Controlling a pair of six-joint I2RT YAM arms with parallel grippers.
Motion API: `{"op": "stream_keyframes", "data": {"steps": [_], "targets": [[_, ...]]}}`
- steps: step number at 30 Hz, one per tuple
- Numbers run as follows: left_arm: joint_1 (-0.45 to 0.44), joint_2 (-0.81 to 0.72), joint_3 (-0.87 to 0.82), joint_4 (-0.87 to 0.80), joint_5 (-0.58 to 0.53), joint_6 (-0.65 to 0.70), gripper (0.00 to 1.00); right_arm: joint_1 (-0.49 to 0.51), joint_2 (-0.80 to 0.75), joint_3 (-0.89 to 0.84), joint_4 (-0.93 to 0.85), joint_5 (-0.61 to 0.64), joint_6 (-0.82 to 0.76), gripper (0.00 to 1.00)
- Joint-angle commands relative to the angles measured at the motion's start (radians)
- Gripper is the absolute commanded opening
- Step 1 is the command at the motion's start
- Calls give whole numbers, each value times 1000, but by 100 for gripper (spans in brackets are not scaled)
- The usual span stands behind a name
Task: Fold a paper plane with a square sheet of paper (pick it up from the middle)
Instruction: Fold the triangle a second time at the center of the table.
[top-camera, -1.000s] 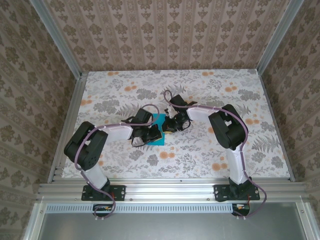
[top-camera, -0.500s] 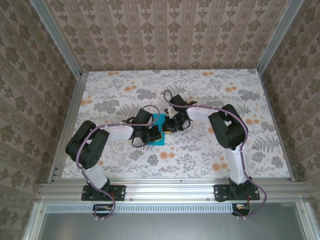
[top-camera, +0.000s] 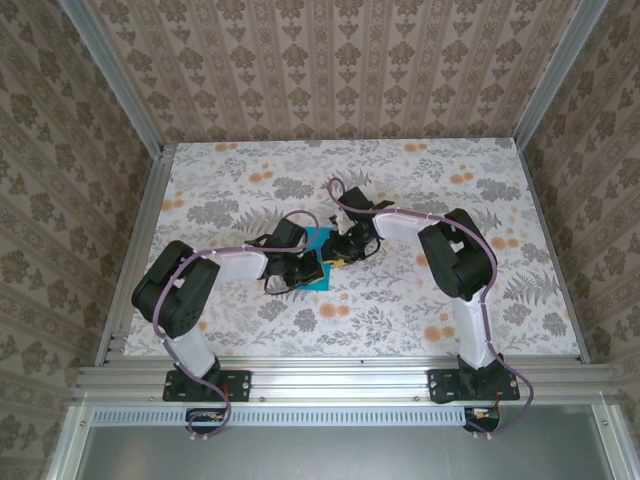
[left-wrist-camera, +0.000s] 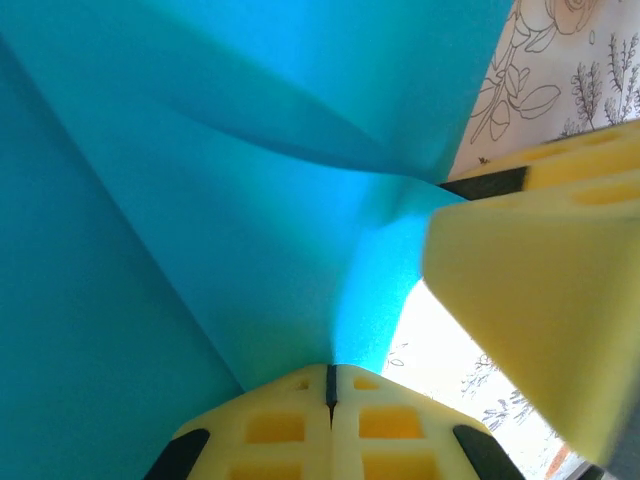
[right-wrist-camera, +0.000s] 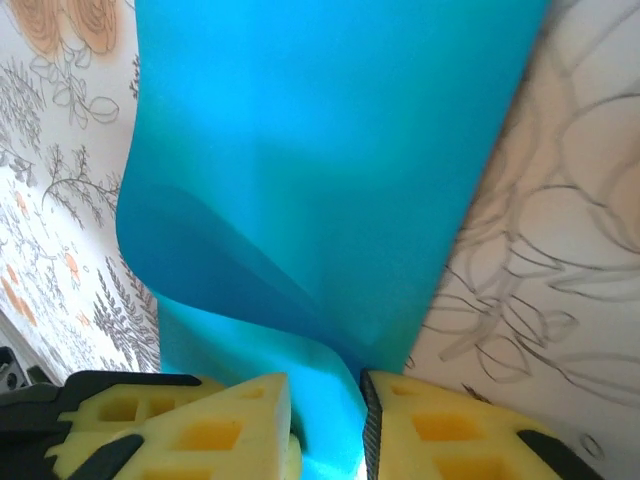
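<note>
The square sheet of paper (top-camera: 319, 241) is bright cyan-blue, creased and folded, and lies at the table's middle between both grippers. My left gripper (top-camera: 304, 268) is shut on a raised fold of it; in the left wrist view the yellow fingertips (left-wrist-camera: 300, 400) meet with the paper (left-wrist-camera: 250, 200) pinched in their seam. My right gripper (top-camera: 339, 257) faces it from the right. In the right wrist view its jaws stand apart around the curled paper ridge (right-wrist-camera: 330, 150), with the right gripper (right-wrist-camera: 325, 390) no longer pressing the sheet. One right finger (left-wrist-camera: 540, 290) shows in the left wrist view.
The table (top-camera: 420, 180) has a floral grey-and-orange cover and is fenced by aluminium rails (top-camera: 330, 378) and patterned walls. Both arms reach inward from the near edge, with cables looping over them.
My right gripper's jaws have parted from the paper fold. The left gripper stays shut on the paper in place.
</note>
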Motion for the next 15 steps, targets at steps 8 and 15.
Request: {"op": "stream_keyframes", "data": {"steps": [8,15], "targets": [[-6,52,-24,-118,-68,-84,2,17,-231,-207,56,113,79,24],[-6,49,-42,-115,-78,-122,2,79,-222,-249,126,54,136,13]]}}
